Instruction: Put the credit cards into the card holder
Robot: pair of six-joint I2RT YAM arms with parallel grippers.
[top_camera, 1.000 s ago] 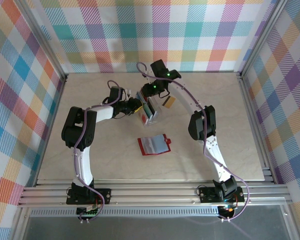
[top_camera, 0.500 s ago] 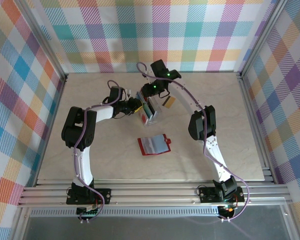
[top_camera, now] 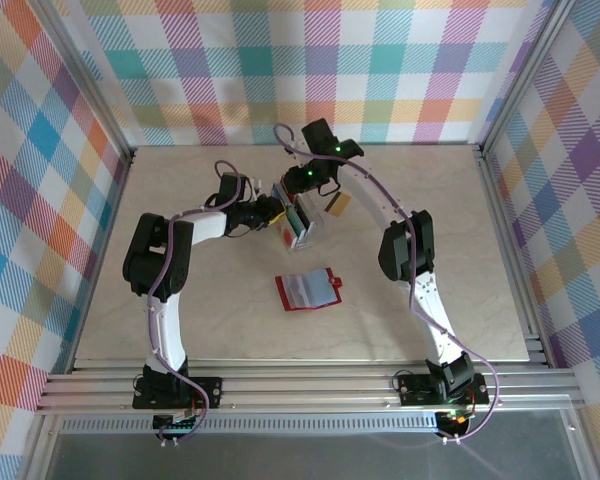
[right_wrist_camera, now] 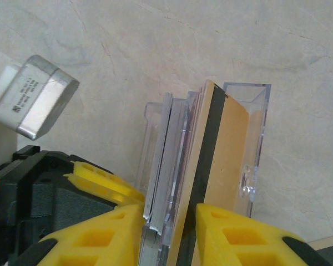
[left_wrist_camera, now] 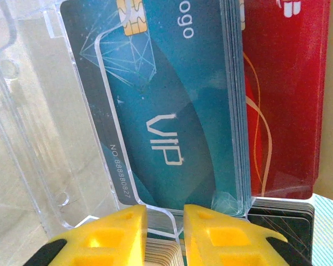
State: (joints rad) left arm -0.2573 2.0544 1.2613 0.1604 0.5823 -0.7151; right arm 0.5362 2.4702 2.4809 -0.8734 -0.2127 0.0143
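1 card holder (top_camera: 307, 291), 1 clr plastic rack (top_camera: 302, 230)

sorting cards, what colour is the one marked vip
Teal-blue; the VIP card shows best in left wrist view.

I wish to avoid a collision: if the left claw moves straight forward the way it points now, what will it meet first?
The left claw would probably meet the clear plastic rack first; its front wall seems very near. The teal VIP card stands just behind. Depth is unclear this close.

clear plastic slotted rack (left_wrist_camera: 39, 144) on beige marbled tabletop (top_camera: 180, 320), pastel plaid walls (top_camera: 380, 60), aluminium front rail (top_camera: 310, 385)
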